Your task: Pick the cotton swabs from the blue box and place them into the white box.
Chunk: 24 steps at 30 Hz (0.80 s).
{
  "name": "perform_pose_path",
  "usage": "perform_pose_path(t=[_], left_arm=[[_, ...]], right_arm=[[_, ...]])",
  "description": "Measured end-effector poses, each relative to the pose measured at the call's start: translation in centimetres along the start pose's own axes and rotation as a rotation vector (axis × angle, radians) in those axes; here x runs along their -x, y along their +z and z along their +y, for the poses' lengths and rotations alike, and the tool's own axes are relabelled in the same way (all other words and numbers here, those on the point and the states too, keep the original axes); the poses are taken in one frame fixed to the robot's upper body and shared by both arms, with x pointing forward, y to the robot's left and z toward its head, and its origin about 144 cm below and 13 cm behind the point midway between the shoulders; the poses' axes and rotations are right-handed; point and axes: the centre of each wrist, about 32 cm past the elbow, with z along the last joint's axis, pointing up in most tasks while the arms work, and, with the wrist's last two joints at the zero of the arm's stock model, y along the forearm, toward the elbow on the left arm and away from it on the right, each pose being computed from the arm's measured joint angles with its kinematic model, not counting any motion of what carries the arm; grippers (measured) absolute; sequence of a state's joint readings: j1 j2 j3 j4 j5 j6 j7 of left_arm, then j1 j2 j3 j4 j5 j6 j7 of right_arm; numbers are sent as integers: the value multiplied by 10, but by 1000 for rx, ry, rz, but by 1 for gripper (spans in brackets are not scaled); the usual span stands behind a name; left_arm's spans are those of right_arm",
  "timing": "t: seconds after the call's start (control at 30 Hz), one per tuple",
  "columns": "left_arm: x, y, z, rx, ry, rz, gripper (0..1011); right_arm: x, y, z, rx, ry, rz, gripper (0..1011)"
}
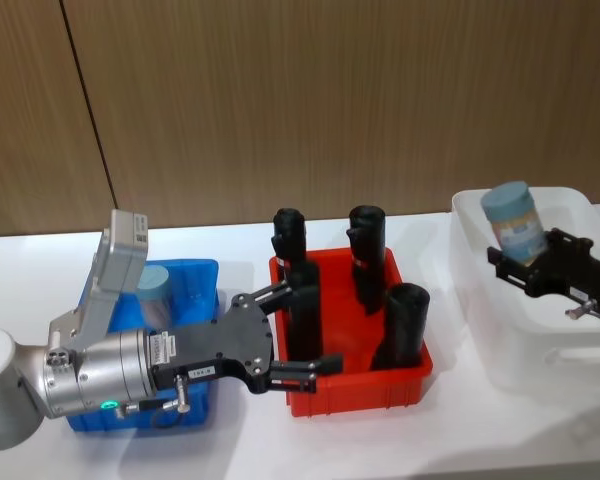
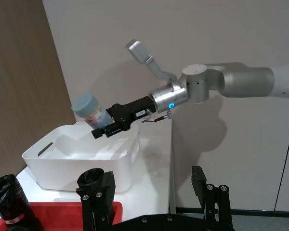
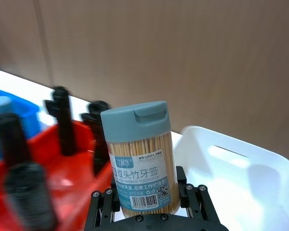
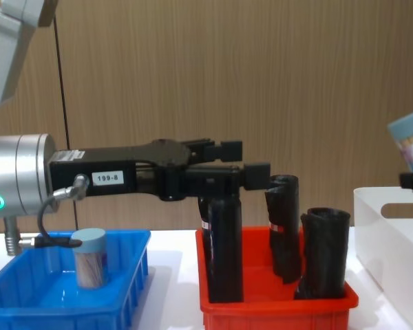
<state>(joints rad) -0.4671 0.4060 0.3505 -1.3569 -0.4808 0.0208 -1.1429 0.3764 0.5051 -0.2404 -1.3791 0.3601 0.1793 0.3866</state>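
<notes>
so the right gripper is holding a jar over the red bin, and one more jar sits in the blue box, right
Not quite. The right gripper holds the jar over the white box, not the red bin; the head view shows this. The rest stands: one more jar sits in the blue box.

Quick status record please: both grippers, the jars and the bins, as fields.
right gripper: shut on held jar, above the white box
held jar: pale-blue lid, leaning in the head view
left gripper: open, empty, over the red bin
red bin contents: black rolls, standing
blue box: second jar inside, upright
</notes>
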Motion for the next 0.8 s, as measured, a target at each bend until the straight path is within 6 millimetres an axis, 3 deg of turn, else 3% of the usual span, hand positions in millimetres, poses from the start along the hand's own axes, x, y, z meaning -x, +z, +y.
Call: perform_pose_path(t=[0.4,0.67,0.8], left_arm=[[0,0,0,0,0,0,1004],[0,0,0,0,0,0,1004],[0,0,0,0,0,0,1004]], right_arm=[[-25,-11,23,79,-122,-19,657],[-32,-16,32,106,-160,-26,907],[-33,-17,33,105,-170,-29,985]])
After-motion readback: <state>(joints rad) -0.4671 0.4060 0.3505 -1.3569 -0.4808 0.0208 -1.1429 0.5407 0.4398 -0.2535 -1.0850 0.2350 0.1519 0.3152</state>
